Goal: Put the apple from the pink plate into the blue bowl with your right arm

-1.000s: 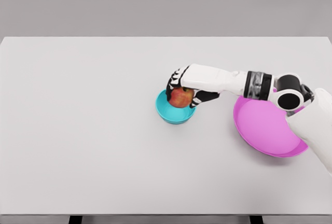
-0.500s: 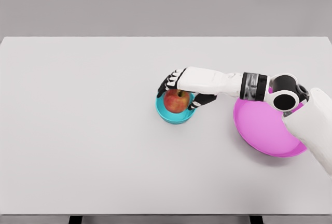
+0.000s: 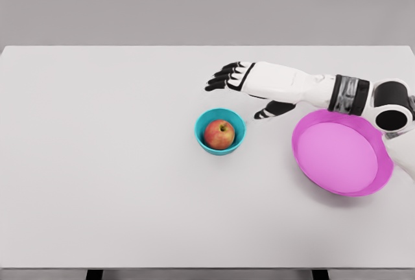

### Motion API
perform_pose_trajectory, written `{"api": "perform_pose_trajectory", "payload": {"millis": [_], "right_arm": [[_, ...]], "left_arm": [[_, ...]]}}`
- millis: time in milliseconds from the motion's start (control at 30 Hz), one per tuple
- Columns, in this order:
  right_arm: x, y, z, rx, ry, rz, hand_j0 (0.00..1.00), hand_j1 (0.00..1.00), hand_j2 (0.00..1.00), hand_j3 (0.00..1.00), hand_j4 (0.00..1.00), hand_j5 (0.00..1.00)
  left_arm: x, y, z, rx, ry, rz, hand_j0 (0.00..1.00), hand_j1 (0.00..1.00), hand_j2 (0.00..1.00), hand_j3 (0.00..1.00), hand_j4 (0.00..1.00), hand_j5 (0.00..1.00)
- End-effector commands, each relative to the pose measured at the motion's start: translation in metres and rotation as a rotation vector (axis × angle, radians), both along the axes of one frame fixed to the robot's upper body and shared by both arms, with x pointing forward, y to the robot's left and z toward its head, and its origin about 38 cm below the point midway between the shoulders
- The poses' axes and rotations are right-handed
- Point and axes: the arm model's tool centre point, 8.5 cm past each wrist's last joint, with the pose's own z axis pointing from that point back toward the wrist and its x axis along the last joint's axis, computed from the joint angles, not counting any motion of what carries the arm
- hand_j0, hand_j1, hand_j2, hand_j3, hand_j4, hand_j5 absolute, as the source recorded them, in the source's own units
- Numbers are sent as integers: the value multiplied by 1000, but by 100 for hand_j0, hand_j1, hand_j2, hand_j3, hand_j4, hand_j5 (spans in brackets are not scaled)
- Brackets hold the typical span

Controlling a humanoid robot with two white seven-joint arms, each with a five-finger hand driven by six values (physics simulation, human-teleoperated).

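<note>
**Apple in bowl, hand clear above**

Bench (image 3: 97, 163): pale grey, wide, fills most of the head view. Near and far edges both in frame; large bare stretch to the left of the objects.

Right arm: enters from the right edge, reaching across above the plate. Left arm not visible.

Pink plate (image 3: 376, 179): sits toward the right, close to the bench's right edge; nothing on it.

Blue bowl (image 3: 202, 136): left of the plate, apart from it, with bare bench all round.

Right hand (image 3: 249, 89): fingers spread and relaxed, holding nothing. Sits behind and to the right of the bowl in the view, not touching it.

Apple (image 3: 220, 134): rests inside the blue bowl, stem up.

Step, by my reading: placement looks done; what remains is pulling the arm away. Next move calls only for a retreat toward the right, keeping the forearm above the plate's rim. Open room behind the bowl is ample. Main risk is a low pass nudging the plate near the edge.
</note>
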Motion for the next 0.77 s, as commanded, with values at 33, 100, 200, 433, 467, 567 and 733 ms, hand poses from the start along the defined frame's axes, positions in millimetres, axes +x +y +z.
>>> {"api": "perform_pose_trajectory", "payload": {"millis": [33,100,200,433,467,567,733], "right_arm": [[1,-59,30,-7,-63,-125,100,100,100,100,100,100],[1,-86,32,10,-62,-194,100,100,100,100,100,100],[-8,-122,30,121,-54,-298,100,100,100,100,100,100],[-18,-143,-6,195,22,-386,100,100,100,100,100,100],[-20,-143,-11,195,35,-387,100,100,100,100,100,100],[-21,-144,-13,194,39,-391,100,100,100,100,100,100],[-20,-146,-18,196,53,-398,100,100,100,100,100,100]], "left_arm": [[0,0,0,0,0,0,100,100,100,100,100,100],[0,0,0,0,0,2,100,100,100,100,100,100],[0,0,0,0,0,0,100,100,100,100,100,100],[0,0,0,0,0,0,100,100,100,100,100,100],[0,0,0,0,0,0,100,100,100,100,100,100],[0,0,0,0,0,0,100,100,100,100,100,100],[1,0,0,2,-5,17,100,100,100,100,100,100]]}}
